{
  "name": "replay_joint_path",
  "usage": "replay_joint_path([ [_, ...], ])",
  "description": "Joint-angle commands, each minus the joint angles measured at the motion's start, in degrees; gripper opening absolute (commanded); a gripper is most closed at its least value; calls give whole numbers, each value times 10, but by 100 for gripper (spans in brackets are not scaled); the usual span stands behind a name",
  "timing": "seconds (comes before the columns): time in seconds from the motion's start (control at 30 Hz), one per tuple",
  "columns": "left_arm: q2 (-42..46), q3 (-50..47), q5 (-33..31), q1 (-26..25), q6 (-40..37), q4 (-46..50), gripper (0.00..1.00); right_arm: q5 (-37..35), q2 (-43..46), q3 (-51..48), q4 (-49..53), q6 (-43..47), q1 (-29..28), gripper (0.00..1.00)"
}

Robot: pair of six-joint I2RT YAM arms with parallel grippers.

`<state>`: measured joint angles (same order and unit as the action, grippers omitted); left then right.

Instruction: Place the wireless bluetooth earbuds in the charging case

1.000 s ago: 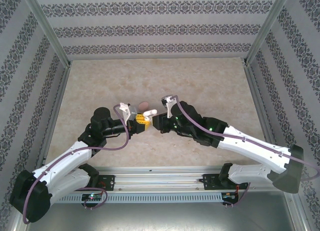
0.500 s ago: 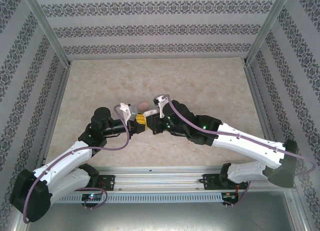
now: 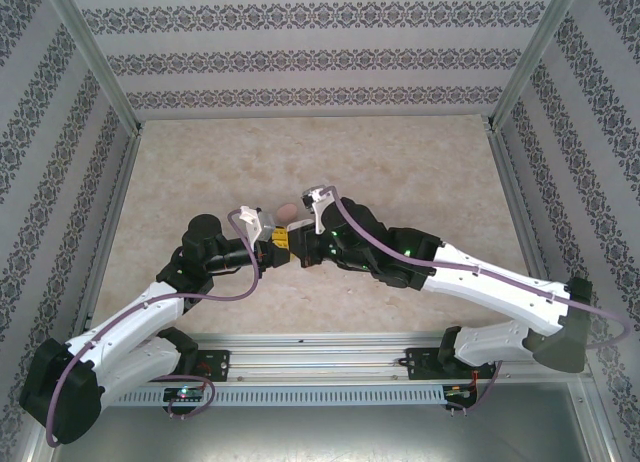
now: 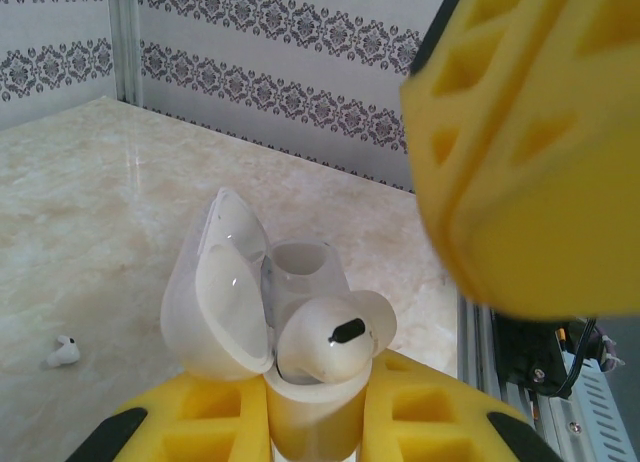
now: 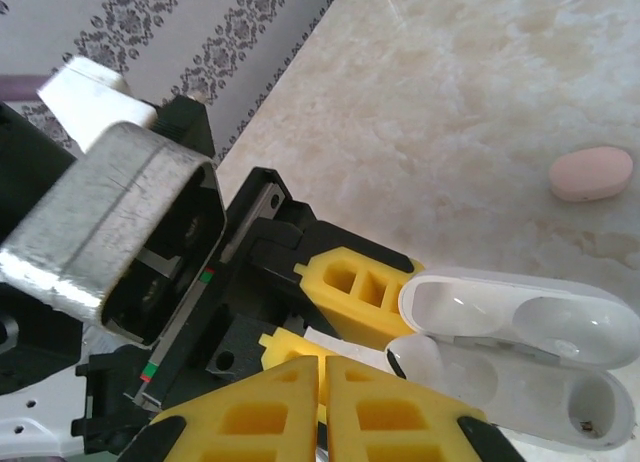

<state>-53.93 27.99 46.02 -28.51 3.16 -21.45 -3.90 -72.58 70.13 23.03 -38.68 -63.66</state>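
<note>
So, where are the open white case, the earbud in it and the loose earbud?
open white case (image 4: 228, 300): left wrist view, inside of its lid.
earbud in the case (image 4: 335, 334): left wrist view, its rounded head.
loose earbud (image 4: 62, 352): left wrist view, its body.

In the top view, the upper half of the table (image 3: 330, 152) lies bare, and wide open strips run down its left and right sides. The patterned walls (image 3: 320, 57) and corner posts (image 3: 92, 52) close it in at the top, left and right.

The centre is tight. The left gripper (image 3: 277, 244) and right gripper (image 3: 298, 248) meet tip to tip. The open white charging case (image 4: 250, 302) is clamped in the left one, and the right one's fingers are pressed together close beside it. A pink case (image 3: 287, 211) sits just behind them.

In the left wrist view a loose earbud (image 4: 62, 352) lies at lower left on open table.

The left arm (image 3: 140, 322) and right arm (image 3: 490, 282) cross the lower frame above the rail (image 3: 320, 367).
</note>
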Motion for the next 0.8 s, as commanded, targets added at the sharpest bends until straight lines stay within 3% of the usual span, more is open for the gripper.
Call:
replay_joint_path([
  [0.0, 8, -5, 9, -4, -8, -23, 5, 13, -4, 3, 12, 4, -5, 11],
  [0.77, 24, -14, 7, -4, 8, -31, 5, 76, -6, -17, 47, -19, 66, 12],
])
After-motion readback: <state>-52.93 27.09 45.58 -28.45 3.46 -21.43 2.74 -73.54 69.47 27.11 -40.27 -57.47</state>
